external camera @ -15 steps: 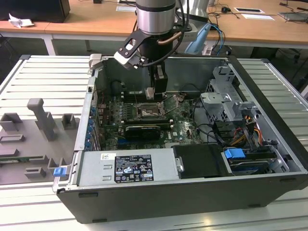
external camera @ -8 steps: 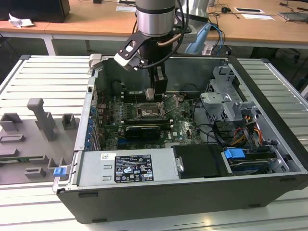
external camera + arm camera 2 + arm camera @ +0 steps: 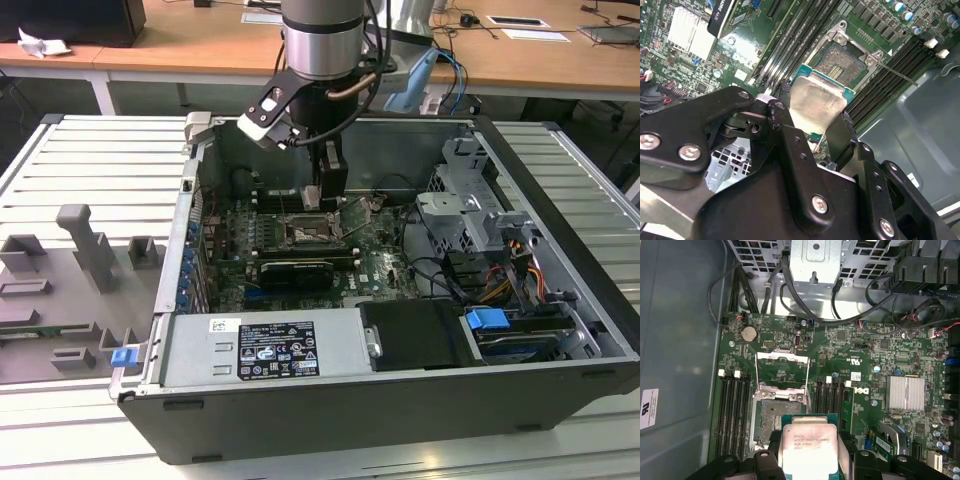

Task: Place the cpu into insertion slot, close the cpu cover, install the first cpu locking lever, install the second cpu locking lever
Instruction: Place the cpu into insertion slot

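Cpu (image 3: 807, 440), faint print, held by end effector (image 3: 809, 456)

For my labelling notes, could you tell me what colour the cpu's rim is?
Green, around a silver-grey top; the cpu shows best in the first wrist view.

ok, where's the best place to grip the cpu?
By two opposite side edges, coming down from above its flat metal top. The cpu is a thin square plate, so only the edges give purchase; the pincer holds it that way now, near the slot.
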Action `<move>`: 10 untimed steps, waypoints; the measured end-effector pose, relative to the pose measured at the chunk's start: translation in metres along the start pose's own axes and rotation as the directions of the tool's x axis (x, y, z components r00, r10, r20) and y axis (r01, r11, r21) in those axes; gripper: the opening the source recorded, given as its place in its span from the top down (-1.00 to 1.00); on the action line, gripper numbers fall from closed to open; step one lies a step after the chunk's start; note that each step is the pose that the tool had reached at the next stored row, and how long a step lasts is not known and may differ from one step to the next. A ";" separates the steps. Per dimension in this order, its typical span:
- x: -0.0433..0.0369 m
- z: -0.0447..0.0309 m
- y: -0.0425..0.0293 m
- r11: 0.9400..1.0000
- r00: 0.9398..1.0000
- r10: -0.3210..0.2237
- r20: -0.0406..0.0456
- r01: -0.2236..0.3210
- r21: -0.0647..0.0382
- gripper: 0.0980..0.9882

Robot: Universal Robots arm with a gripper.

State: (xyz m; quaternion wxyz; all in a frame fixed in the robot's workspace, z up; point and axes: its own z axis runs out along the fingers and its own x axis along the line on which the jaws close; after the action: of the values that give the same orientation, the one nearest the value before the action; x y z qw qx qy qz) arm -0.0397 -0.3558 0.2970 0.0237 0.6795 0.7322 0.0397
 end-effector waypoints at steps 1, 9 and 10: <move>0.0000 0.0007 -0.0001 1.000 1.000 0.000 0.000 0.000 0.000 0.03; -0.0001 0.0041 -0.0004 1.000 1.000 0.000 0.000 0.000 0.000 0.03; -0.0001 0.0046 -0.0004 1.000 1.000 0.000 0.000 0.000 0.000 0.03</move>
State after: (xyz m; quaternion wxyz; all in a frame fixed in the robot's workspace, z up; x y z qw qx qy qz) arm -0.0397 -0.3558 0.2924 0.0237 0.6795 0.7322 0.0397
